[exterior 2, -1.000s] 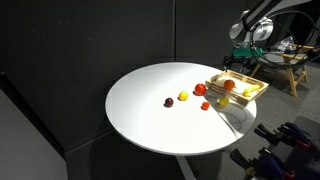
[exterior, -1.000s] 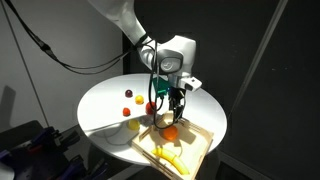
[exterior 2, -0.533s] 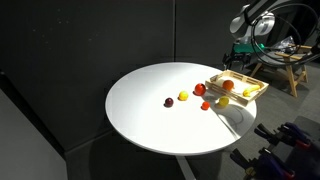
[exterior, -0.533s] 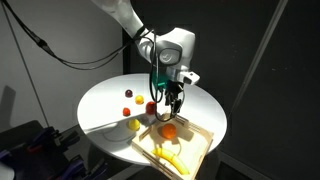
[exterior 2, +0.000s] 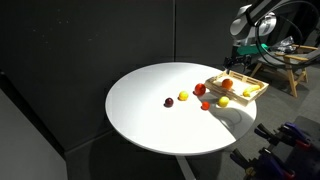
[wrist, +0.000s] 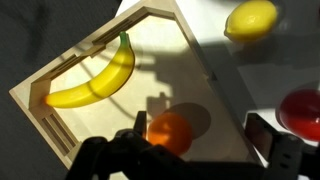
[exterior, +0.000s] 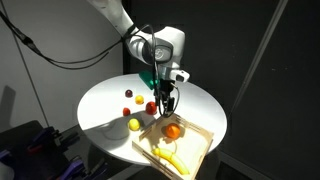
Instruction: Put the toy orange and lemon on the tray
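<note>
The toy orange (wrist: 168,131) lies inside the light-wood tray (wrist: 205,62), free of the fingers; it also shows in both exterior views (exterior: 172,131) (exterior 2: 227,85). The lemon (wrist: 251,18) sits on the white table just outside the tray's rim, as both exterior views show (exterior: 134,125) (exterior 2: 223,101). My gripper (wrist: 200,135) is open and empty and hovers above the tray's far corner and the orange (exterior: 163,101). The tray stands at the table's edge (exterior: 196,139) (exterior 2: 250,97).
A yellow banana (wrist: 95,80) lies in the tray (exterior: 168,155). A red fruit (wrist: 305,108) (exterior: 152,108) sits on the table beside the tray. Several small toy fruits (exterior: 128,94) (exterior 2: 183,96) are scattered on the round white table (exterior 2: 150,115). Dark surroundings lie beyond its edge.
My gripper has risen and shifted away from the tray's middle toward the table. The orange stays in the tray. The lemon has not moved.
</note>
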You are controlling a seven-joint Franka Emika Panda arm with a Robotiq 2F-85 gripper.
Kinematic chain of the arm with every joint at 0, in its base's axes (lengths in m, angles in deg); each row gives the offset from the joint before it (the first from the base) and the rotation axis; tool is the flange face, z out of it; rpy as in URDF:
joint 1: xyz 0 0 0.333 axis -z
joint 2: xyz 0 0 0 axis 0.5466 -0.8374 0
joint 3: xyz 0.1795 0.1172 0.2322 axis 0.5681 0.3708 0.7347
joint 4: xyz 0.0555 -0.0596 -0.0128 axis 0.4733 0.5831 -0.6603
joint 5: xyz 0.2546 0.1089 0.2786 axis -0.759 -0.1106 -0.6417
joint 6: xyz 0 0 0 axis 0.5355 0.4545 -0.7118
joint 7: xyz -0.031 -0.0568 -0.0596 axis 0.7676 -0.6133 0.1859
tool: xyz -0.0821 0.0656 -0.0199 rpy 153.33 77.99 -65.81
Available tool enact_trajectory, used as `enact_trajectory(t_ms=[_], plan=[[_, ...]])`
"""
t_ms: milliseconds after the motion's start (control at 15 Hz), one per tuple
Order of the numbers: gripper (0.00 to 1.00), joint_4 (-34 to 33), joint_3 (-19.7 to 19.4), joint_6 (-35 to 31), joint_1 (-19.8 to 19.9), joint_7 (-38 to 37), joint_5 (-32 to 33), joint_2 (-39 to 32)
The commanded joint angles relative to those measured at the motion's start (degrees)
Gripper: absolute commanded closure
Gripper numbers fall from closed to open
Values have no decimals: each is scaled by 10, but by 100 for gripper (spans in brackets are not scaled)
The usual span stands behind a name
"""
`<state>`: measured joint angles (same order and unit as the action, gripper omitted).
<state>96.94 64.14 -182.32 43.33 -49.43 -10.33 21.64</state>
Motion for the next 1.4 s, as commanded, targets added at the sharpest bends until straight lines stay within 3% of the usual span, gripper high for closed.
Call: enact_trajectory(t_ms=[0, 933, 1333], plan=[[0, 45, 5, 2, -5, 26, 30, 40], [0, 169, 36, -14, -4, 166, 24, 127], [0, 209, 46, -67, -5, 223, 21, 148]])
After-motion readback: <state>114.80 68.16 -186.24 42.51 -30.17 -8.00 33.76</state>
